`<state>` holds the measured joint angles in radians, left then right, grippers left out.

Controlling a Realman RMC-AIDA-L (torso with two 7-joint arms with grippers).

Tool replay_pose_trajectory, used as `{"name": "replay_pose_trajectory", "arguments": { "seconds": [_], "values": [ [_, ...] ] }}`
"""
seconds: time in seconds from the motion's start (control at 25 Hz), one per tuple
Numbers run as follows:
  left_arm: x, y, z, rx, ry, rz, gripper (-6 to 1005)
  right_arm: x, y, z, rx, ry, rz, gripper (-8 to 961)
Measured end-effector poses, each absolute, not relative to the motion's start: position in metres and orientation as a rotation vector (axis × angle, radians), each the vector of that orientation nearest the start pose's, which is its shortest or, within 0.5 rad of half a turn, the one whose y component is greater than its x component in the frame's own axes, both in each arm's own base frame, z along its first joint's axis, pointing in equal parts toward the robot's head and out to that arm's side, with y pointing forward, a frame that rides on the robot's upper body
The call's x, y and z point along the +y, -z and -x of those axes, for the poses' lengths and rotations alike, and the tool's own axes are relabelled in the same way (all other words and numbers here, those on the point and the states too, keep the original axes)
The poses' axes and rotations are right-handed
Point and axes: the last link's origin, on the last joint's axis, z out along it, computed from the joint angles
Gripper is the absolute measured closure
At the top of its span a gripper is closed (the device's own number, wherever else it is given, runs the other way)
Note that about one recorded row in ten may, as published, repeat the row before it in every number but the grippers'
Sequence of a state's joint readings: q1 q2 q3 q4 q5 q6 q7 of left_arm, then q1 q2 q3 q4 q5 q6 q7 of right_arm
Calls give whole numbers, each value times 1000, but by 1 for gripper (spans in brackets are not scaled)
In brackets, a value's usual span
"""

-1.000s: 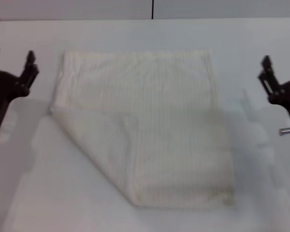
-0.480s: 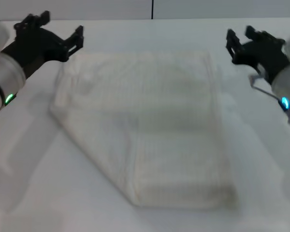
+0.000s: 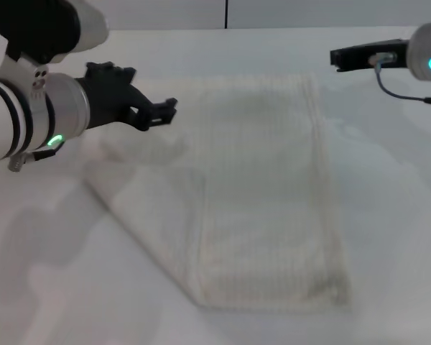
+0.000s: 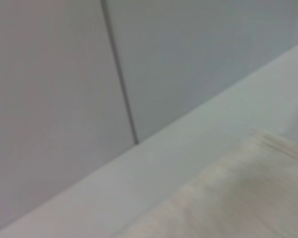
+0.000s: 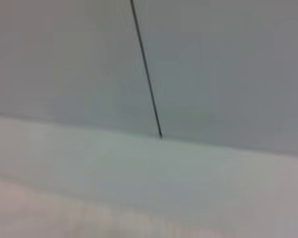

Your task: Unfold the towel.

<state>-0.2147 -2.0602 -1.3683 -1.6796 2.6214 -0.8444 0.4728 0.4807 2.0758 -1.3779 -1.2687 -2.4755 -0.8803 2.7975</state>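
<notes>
The cream-white towel [image 3: 266, 187] lies flat on the white table [image 3: 388, 237], faintly striped. Its near left corner is folded inward, which leaves a diagonal edge and a flap [image 3: 158, 208]. My left gripper [image 3: 152, 90] is open and empty, hovering over the towel's far left part. My right gripper [image 3: 337, 57] hangs just beyond the towel's far right corner, seen edge-on. The left wrist view shows a far edge of the towel [image 4: 238, 198] below the wall.
A grey wall with a dark vertical seam [image 3: 225, 13] stands behind the table's far edge. Bare white table [image 3: 57, 287] surrounds the towel on all sides.
Both arms have swung from the table's sides toward the towel's far edge. The left gripper is now over the far left part. The towel has not moved.
</notes>
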Motion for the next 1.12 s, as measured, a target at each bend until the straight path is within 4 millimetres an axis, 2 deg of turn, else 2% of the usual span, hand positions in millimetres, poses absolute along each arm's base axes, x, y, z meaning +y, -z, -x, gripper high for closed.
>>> {"name": "replay_pose_trajectory", "arguments": {
  "seconds": [0.12, 0.36, 0.4, 0.68, 1.12],
  "values": [
    [338, 16, 153, -526, 27, 2374, 217, 424, -8, -198, 1176, -70, 2123, 955],
    [337, 39, 156, -522, -43, 2447, 217, 440, 15, -190, 1220, 121, 2174, 955],
    [336, 49, 156, -512, -56, 2467, 217, 441, 18, -189, 1219, 134, 2180, 955],
    [333, 63, 161, -511, -67, 2485, 218, 441, 35, -194, 1228, 199, 2194, 956],
    [331, 83, 164, -490, -94, 2519, 219, 437, 47, -205, 1245, 255, 2193, 955]
  ]
}}
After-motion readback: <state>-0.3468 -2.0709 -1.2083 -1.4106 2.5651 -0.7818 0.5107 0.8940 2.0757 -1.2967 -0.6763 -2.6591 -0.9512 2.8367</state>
